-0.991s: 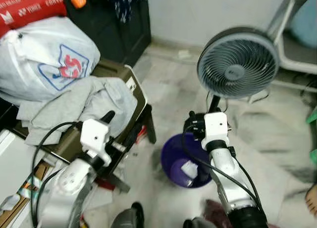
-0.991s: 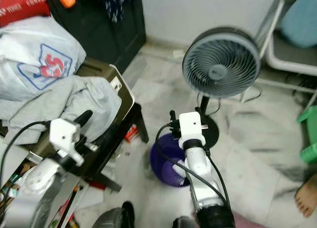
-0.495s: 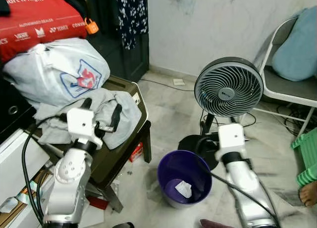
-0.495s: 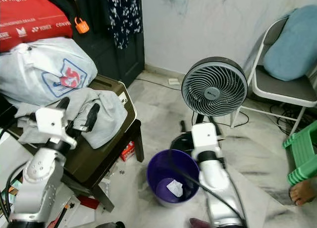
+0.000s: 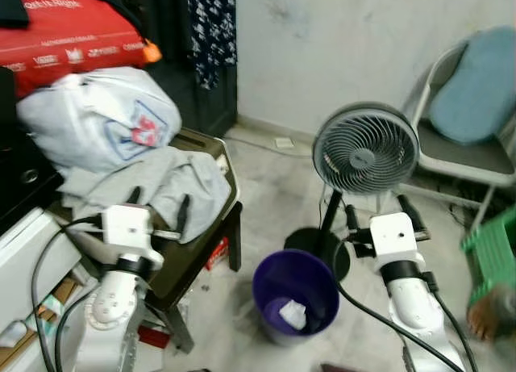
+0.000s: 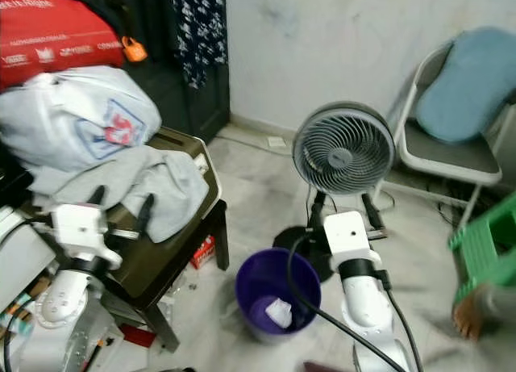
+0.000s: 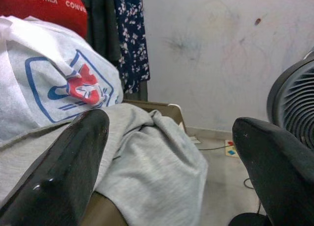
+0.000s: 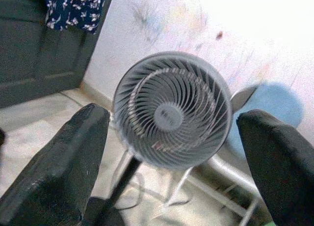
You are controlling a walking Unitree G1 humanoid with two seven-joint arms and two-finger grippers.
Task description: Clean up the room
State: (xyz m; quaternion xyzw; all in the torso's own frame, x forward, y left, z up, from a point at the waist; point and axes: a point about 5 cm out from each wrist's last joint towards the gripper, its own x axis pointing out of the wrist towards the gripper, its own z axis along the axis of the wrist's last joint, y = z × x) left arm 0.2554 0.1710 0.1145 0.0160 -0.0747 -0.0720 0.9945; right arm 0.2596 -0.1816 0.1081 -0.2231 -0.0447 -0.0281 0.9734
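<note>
The left gripper (image 5: 157, 209), fingers spread, hovers at the grey cloth (image 5: 173, 182) heaped on the dark stool (image 5: 205, 243) at left. The right gripper (image 5: 379, 211), also spread, faces the fan (image 5: 365, 150). White scrap (image 5: 292, 314) lies in the purple bin (image 5: 274, 279); its nature is unclear through blur.

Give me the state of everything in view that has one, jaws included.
Purple round plastic bin: upright, crumpled white paper inside.
Grey standing fan: upright; running or off, cannot tell.
Grey cloth garment: crumpled on the dark stool.
White plastic bag: full.
Left gripper: jaws open.
Right gripper: jaws open.
</note>
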